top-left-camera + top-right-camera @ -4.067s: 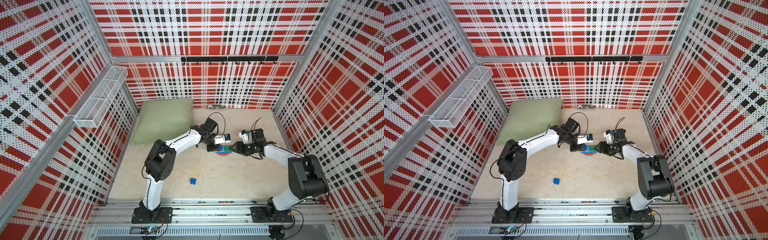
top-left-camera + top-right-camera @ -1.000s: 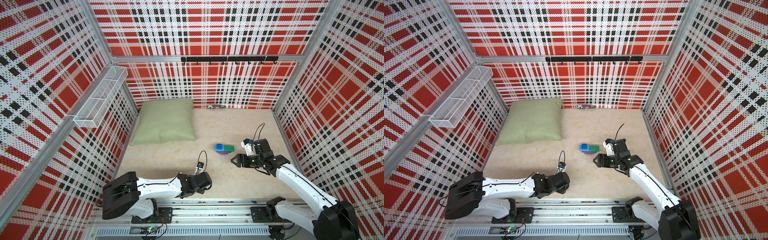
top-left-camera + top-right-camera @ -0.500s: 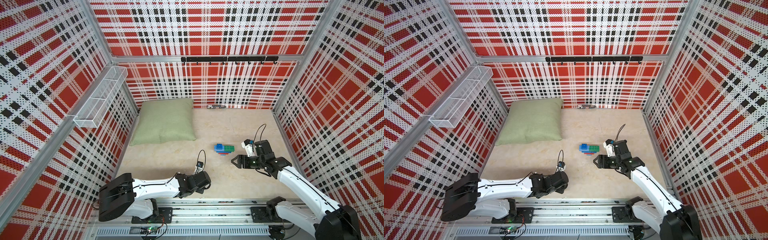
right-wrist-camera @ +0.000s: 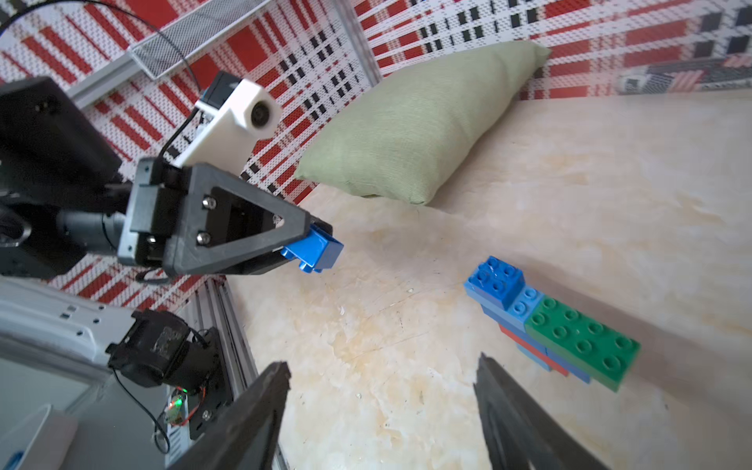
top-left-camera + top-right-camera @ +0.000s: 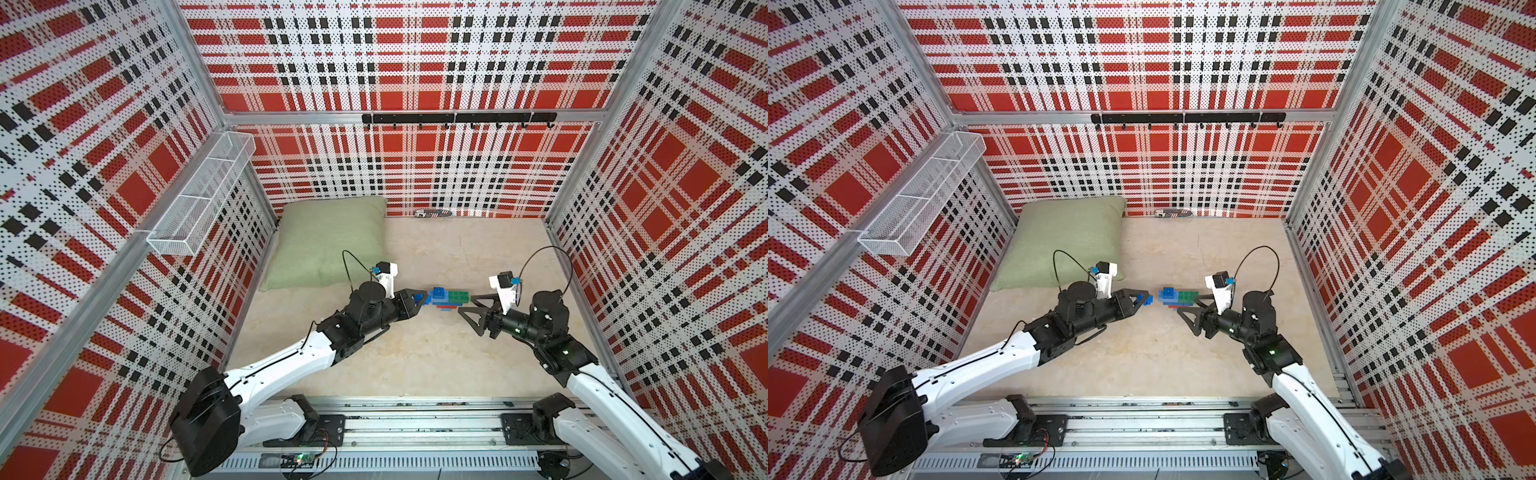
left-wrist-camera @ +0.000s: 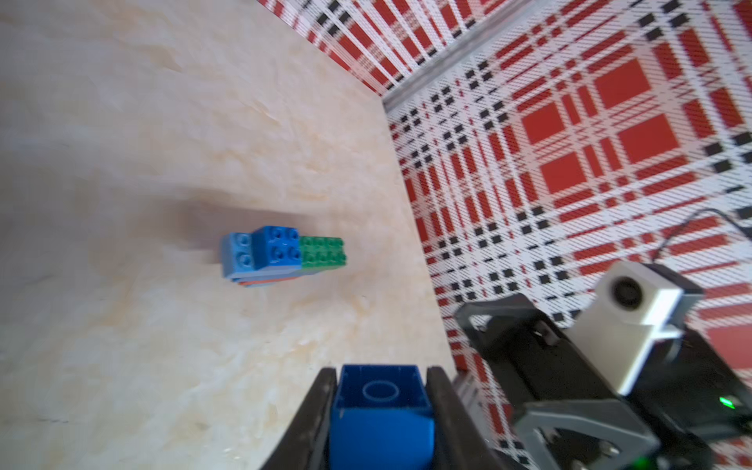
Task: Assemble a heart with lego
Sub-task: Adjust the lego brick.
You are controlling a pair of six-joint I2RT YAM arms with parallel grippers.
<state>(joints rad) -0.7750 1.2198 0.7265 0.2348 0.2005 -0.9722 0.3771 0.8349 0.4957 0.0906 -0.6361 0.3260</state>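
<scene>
Lego job right now: bringing one more brick to the heart (image 5: 449, 298). My left fingers (image 4: 297, 232) are squeezed tight on a small dark blue brick (image 6: 380, 411), up in the air just beside the heart, not touching it. Its hollow side faces up, not down. My right fingers (image 5: 466, 305) are wide apart and hold nothing. They are up in the air near the heart's other end; they do not touch it. The heart rests on the tabletop (image 5: 415, 361), between my two arms. It is a little stepped pile: a dark blue block sits on top of a light blue one, next to a long green brick (image 4: 582, 342), with blue and red rows under. I think I must next turn the brick hollow side down, line it up over the green studs and push. My right fingers may need to hold the pile so it does not slide.
</scene>
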